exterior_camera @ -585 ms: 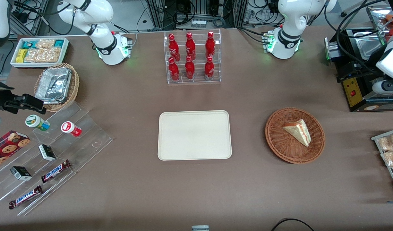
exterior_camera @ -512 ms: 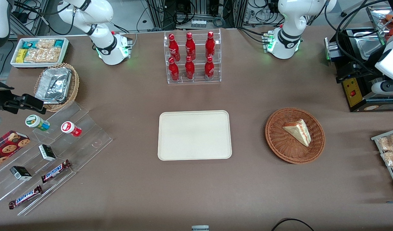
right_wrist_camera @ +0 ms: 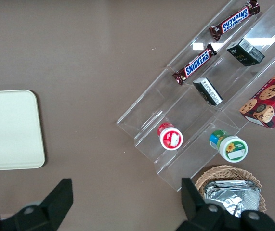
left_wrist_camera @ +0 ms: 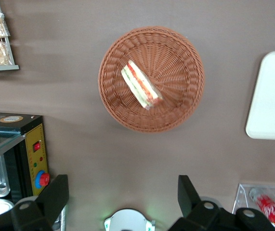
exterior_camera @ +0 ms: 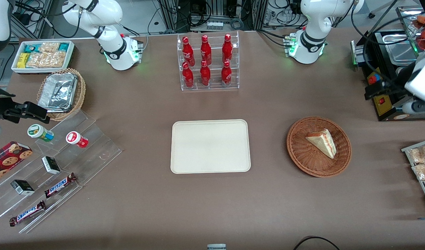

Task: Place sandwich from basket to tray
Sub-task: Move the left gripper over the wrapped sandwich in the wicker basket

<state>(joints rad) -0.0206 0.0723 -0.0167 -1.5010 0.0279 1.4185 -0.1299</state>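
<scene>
One small triangular pale-bread sandwich (exterior_camera: 322, 142) lies in the round reddish-brown wicker basket (exterior_camera: 299, 152), centre-right of my front view, beside the flat cream rectangular tray (exterior_camera: 210, 146) on the brown tabletop (exterior_camera: 212, 201). From the wrist camera, my end effector (left_wrist_camera: 123, 197) hangs spread wide, well above the basket (left_wrist_camera: 176, 103) and sandwich (left_wrist_camera: 141, 85).

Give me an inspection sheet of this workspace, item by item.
Surface: brown table, flat.
Job's things: sandwich lies in the basket; tray is bare, toward the parked arm's end from the basket.
Clutter: red bottles in a clear rack, snack bars on acrylic steps, foil containers, bagged pastries.
Grippers: tool open, high above the table, apart from the basket.
Cables: black cable at the table edge nearest the camera.
Surroundings: black machine at the working arm's end.
</scene>
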